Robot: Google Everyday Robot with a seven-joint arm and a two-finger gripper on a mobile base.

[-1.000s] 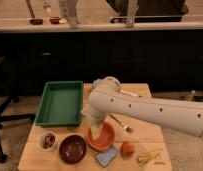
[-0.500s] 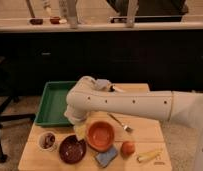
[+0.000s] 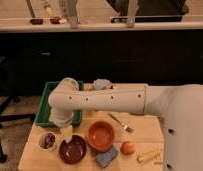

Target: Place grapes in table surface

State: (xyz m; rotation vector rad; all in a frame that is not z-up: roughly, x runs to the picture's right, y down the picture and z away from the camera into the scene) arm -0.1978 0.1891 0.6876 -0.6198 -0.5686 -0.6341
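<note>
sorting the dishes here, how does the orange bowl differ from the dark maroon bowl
The orange bowl is bright orange; the dark maroon bowl is almost black-red. The orange bowl sits right of the maroon bowl, which lies nearer the camera. The gripper hangs by the maroon bowl's back rim, apart from the orange bowl. Both are round, upright, seemingly empty.

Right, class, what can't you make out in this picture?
Camera view:
- Grapes in the small bowl: too small to count.
- Gripper, well above the table by the maroon bowl's back rim: top hidden by the arm.
- Tray: right part behind the arm.
- Table: right edge behind the robot's body.
</note>
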